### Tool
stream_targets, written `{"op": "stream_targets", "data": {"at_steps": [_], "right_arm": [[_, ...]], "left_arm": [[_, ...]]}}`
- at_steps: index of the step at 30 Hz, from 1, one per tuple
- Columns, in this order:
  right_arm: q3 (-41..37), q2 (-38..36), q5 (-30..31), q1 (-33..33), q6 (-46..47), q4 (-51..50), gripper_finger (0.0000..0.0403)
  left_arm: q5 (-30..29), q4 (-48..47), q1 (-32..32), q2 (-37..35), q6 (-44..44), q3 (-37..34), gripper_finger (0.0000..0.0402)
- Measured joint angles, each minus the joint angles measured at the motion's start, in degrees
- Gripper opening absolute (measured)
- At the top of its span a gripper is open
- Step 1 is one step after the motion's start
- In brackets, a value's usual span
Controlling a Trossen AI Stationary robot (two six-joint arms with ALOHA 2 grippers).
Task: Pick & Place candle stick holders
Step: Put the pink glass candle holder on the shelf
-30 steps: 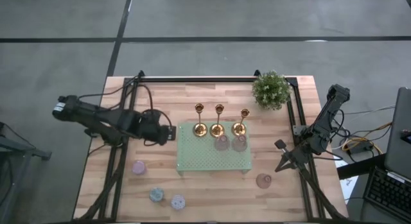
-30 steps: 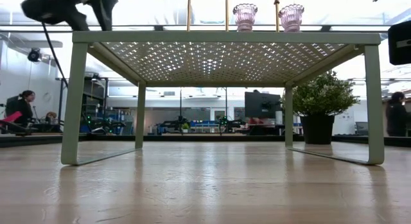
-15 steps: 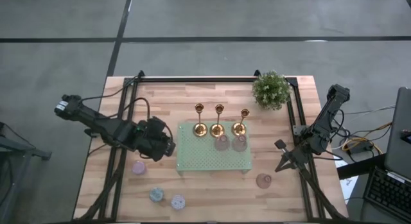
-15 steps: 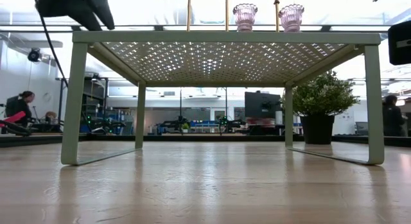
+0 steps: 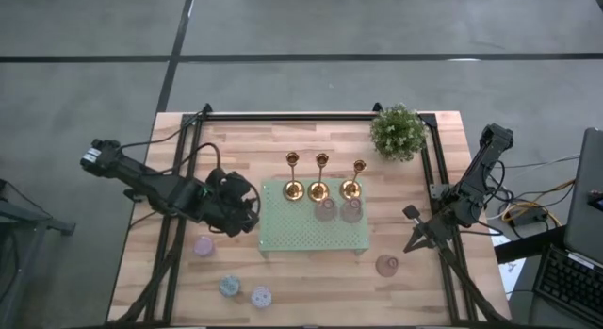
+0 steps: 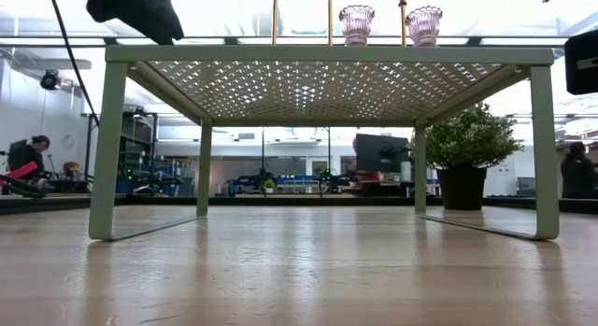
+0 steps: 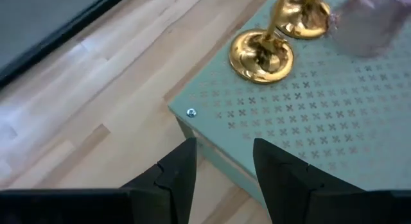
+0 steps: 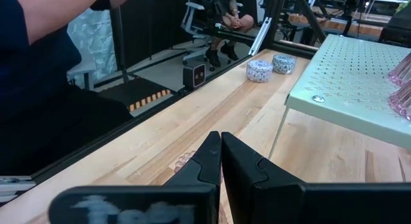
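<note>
Three gold holders stand by their round bases in a row along the far side of a pale green perforated stand; two pink glass holders stand just in front of them. On the table lie a pink holder, a bluish one, a lilac one and a brownish-pink one. My left gripper is open and empty, above the stand's left edge; in the left wrist view its fingers frame the stand's corner, short of the nearest gold base. My right gripper is shut and empty at the right.
A potted plant stands at the table's far right corner. Black frame rails run along the left and right sides. In the low view the stand's legs rise from the wood. A person shows beyond the table's edge.
My left gripper has turned but barely moved, keeping by the stand's left edge, staying open. The holders have not moved.
</note>
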Motion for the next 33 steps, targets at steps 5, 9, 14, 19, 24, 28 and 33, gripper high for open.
{"op": "stream_targets", "data": {"at_steps": [5,9,14,19,24,28,33], "right_arm": [[0.0,0.0,0.0,0.0,0.0,0.0,0.0008],[0.0,0.0,0.0,0.0,0.0,0.0,0.0008],[0.0,0.0,0.0,0.0,0.0,0.0,0.0008],[0.0,0.0,0.0,0.0,0.1,0.0,0.0008],[0.0,0.0,0.0,0.0,0.1,0.0,0.0008],[0.0,0.0,0.0,0.0,0.1,0.0,0.0008],[0.0,0.0,0.0,0.0,0.1,0.0,0.0008]], "left_arm": [[-4.8,5.7,-0.1,0.0,15.8,0.0,0.0157],[-6.7,12.4,0.0,0.0,25.4,0.0,0.0156],[-5.4,16.6,-0.6,0.3,24.1,-0.4,0.0156],[-4.3,26.3,-2.0,0.3,30.2,-3.5,0.0155],[-2.0,28.0,-3.6,0.3,30.7,-5.6,0.0154],[0.1,28.4,-5.6,0.3,27.8,-6.6,0.0154],[1.6,29.7,-9.2,0.3,23.5,-7.6,0.0154]]}}
